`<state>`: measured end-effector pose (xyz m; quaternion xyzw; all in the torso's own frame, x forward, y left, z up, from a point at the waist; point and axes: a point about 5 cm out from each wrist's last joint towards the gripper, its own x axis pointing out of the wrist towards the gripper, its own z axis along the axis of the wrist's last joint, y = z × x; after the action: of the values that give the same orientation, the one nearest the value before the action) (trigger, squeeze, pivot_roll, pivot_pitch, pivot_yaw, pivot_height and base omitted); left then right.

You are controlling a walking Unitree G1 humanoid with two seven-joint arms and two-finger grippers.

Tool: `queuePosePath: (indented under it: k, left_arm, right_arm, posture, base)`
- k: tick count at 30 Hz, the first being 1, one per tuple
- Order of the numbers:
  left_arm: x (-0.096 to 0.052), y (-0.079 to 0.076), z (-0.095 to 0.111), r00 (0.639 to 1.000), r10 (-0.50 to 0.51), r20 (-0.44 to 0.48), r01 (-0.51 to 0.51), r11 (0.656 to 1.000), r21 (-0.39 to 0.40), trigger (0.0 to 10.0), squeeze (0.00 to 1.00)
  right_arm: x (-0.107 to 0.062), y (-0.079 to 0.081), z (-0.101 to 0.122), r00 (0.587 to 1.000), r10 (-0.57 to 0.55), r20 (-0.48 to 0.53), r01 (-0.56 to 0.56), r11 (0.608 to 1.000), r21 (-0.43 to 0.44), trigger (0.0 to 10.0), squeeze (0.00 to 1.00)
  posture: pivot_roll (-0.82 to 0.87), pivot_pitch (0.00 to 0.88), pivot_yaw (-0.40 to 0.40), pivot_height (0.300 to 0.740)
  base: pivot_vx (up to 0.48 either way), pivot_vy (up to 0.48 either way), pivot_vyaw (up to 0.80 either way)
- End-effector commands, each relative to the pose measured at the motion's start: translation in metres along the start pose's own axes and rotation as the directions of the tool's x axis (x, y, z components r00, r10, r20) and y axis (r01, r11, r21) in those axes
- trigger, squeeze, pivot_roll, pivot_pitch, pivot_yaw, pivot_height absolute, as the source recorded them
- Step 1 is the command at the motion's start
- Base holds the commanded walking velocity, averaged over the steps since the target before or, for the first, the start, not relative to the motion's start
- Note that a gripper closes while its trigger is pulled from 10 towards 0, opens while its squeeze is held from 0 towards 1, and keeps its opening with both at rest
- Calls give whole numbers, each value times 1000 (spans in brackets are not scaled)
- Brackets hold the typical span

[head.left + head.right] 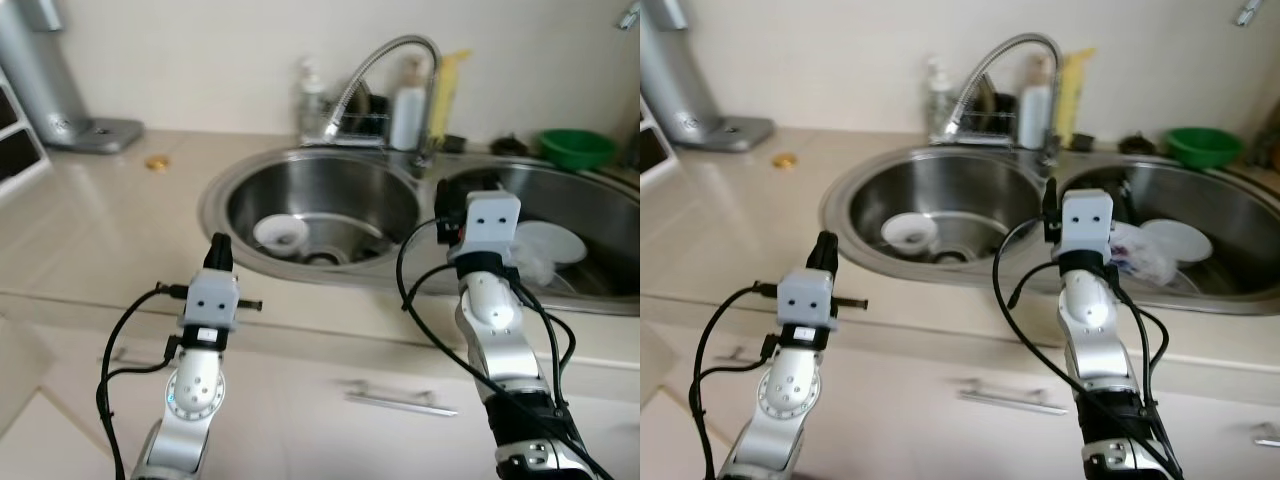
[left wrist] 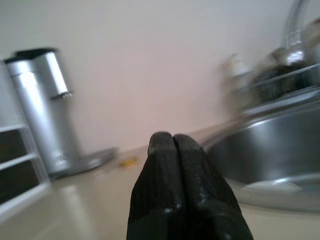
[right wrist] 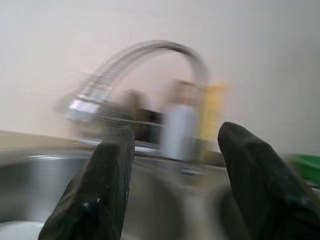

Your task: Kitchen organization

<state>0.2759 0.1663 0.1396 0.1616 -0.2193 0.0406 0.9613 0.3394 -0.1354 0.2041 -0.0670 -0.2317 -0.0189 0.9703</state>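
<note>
A double steel sink is set into the beige counter (image 1: 120, 210). The left basin (image 1: 330, 195) holds a small white bowl (image 1: 281, 234) near the drain. In the right basin (image 1: 590, 200) lie a white plate (image 1: 552, 243) and some crumpled clear plastic (image 1: 1137, 252). My left gripper (image 1: 219, 250) hovers over the counter's front edge, left of the sink, its fingers (image 2: 172, 165) pressed shut on nothing. My right gripper (image 3: 177, 132) is open and empty above the divider between the basins, pointing toward the faucet (image 1: 385, 58).
Behind the sink stand a wire rack (image 1: 362, 122), a white bottle (image 1: 408, 112), a yellow bottle (image 1: 447, 90) and a green bowl (image 1: 575, 147). A silver appliance (image 1: 45, 80) stands at the back left, with a small yellow object (image 1: 157, 162) nearby. Below is a cabinet handle (image 1: 400, 400).
</note>
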Motion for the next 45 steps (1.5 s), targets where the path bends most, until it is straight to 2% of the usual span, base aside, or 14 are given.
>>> queuePosePath:
  k: [1, 7, 31, 35, 45]
  left_arm:
    - [3, -3, 6, 1000, -6, 26, 6, 1000, -9, 10000, 0]
    - [2, -4, 6, 999, -11, 35, 12, 1000, -9, 10000, 0]
    - [-1, -12, 4, 998, -55, 12, 55, 998, -9, 10000, 0]
    - [-2, -13, 4, 998, -60, 12, 60, 998, -3, 10000, 0]
    - [-2, -15, 3, 996, -84, 10, 84, 996, 15, 10000, 0]
  right_arm:
    - [1, -7, 5, 1000, -13, 29, 14, 1000, -19, 10000, 0]
    - [-4, -3, 7, 999, 10, 42, -9, 1000, -24, 10000, 0]
    - [-12, 2, 0, 1000, 16, -9, -16, 1000, -12, 10000, 0]
    - [-11, -1, -5, 999, -5, -47, 6, 1000, 13, 10000, 0]
    - [-12, 3, -4, 999, 15, -39, -14, 1000, 18, 10000, 0]
  posture:
    - [-60, 0, 29, 740]
    - [-60, 0, 30, 740]
    - [-61, 0, 27, 740]
    - [-60, 0, 26, 740]
    - [-57, 0, 27, 740]
  base:
    - [0, 480, 0]
    - [0, 461, 0]
    - [0, 0, 0]
    - [0, 0, -800]
    - [0, 0, -800]
